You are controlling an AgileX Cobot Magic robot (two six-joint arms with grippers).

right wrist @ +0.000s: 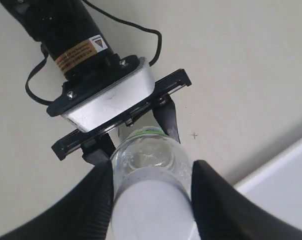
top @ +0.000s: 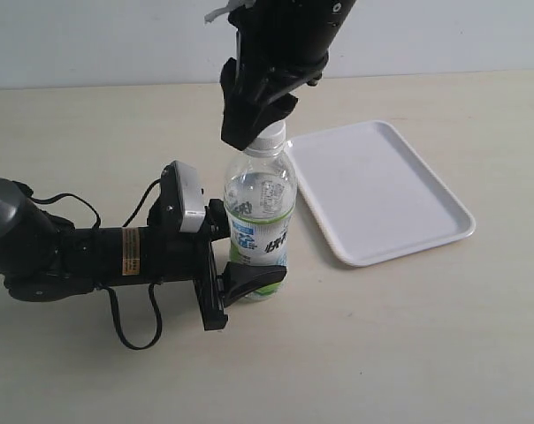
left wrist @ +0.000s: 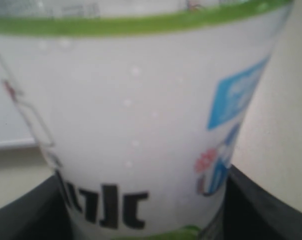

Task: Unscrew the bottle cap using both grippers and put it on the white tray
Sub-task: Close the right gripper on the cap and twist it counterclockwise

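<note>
The clear bottle (top: 261,212) with its white, blue and green label stands upright on the table, left of the white tray (top: 382,190). My left gripper (top: 254,269) is shut on the bottle's lower label; its black fingers (left wrist: 263,205) press both sides of the bottle (left wrist: 141,125). The white bottle cap (top: 270,137) sits on the neck. From above, my right gripper (top: 254,132) is shut on it: in the right wrist view the cap (right wrist: 151,210) fills the gap between the ribbed fingers (right wrist: 91,200), above the bottle's shoulder (right wrist: 151,160).
The left arm (top: 72,252) lies low across the table with a looping black cable (top: 134,331). Its grey-white camera block (right wrist: 111,100) sits close to the left of the bottle. The tray's corner (right wrist: 286,185) shows beside the right gripper.
</note>
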